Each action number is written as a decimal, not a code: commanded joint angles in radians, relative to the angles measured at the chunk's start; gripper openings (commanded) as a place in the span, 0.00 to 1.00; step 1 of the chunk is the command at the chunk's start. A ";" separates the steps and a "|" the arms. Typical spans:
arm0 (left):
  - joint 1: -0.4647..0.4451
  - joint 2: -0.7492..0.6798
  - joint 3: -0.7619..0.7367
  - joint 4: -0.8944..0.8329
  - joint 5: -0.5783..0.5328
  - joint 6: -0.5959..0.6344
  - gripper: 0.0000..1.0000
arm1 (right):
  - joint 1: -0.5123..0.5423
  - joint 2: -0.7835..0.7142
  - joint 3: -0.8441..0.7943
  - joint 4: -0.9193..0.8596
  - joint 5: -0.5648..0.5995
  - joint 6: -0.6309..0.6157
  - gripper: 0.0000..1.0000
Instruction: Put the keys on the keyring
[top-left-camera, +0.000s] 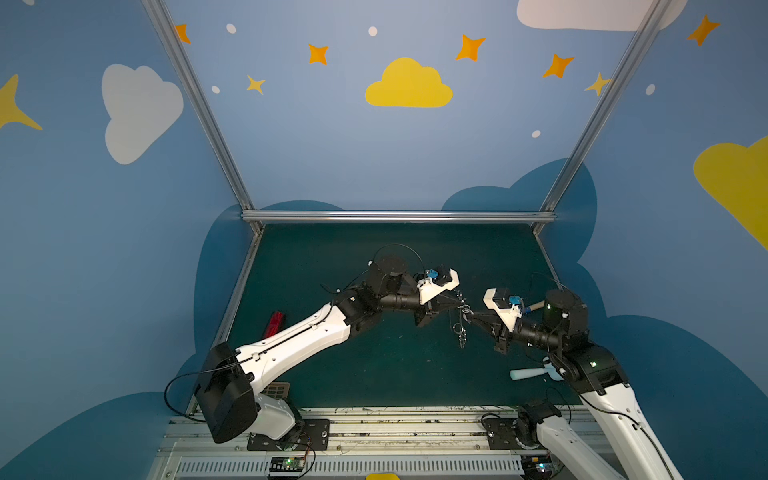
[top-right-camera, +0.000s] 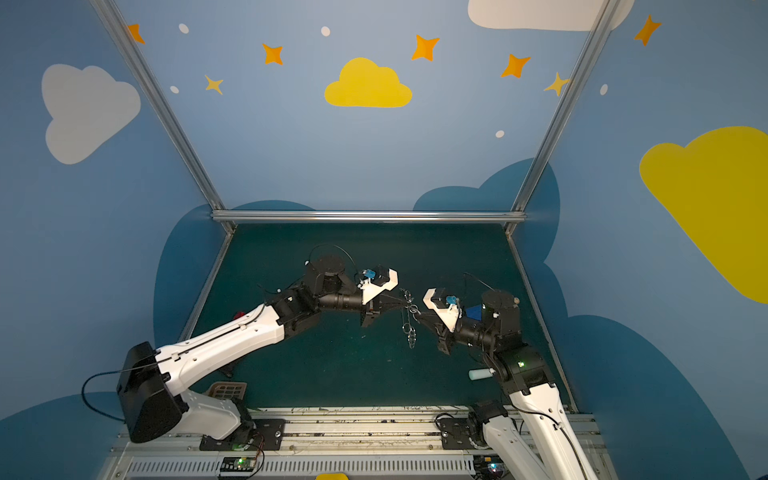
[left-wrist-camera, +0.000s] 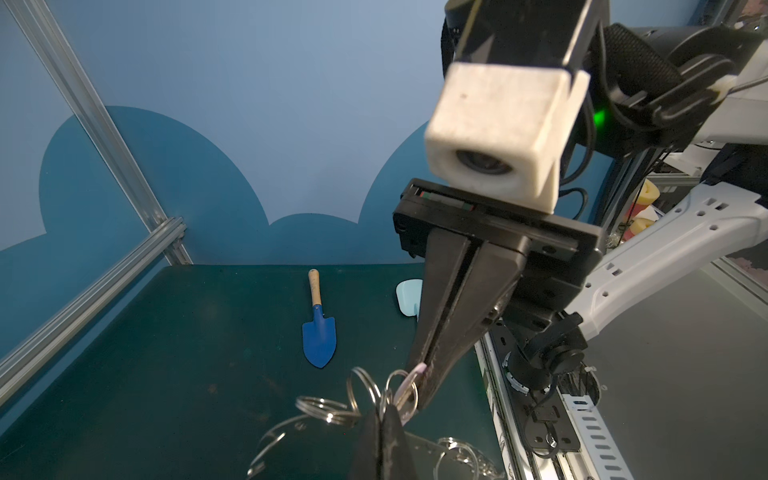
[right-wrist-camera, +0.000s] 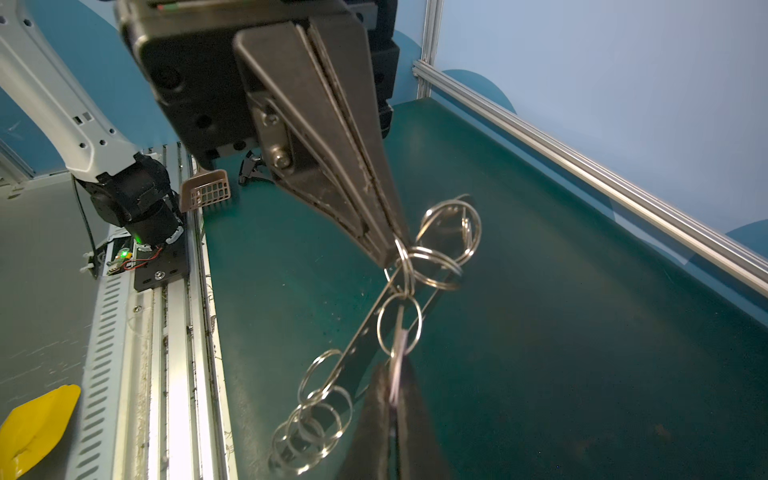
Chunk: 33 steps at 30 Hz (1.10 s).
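Key meets ring in mid-air: the key (right-wrist-camera: 398, 359), its pale head pinched in the closed right tool (right-wrist-camera: 394, 374), is held above the middle of the table (top-left-camera: 374, 374). Its metal end meets a split ring (right-wrist-camera: 399, 322) of the keyring (right-wrist-camera: 359, 347). The closed left tool (right-wrist-camera: 390, 258) clamps the keyring by another ring at the plate's rim. The grey plate dangles edge-on between the two arms, clear of the table, with more rings clustered at its lower end.

The task appears to be at its threading step. Both parts are off the table and together, but whether the key sits on the ring's wire is too small to tell. Seating it and letting go look like what is left.

The only container, a small brown slotted basket (right-wrist-camera: 205, 192), sits at the table's near edge by the left arm's base, and nothing shows inside it. A red gadget (top-left-camera: 275, 323), a spatula (top-left-camera: 528, 374) and a blue trowel (left-wrist-camera: 319, 336) lie well apart on the table.
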 joint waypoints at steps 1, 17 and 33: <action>0.010 -0.019 0.031 0.003 0.007 0.012 0.04 | -0.005 0.018 0.045 -0.062 -0.025 -0.018 0.00; 0.008 -0.003 0.037 -0.006 -0.036 0.037 0.04 | 0.004 0.081 0.160 -0.282 0.157 -0.233 0.00; 0.006 0.025 0.044 -0.009 -0.003 0.041 0.04 | 0.076 0.185 0.246 -0.321 0.129 -0.276 0.00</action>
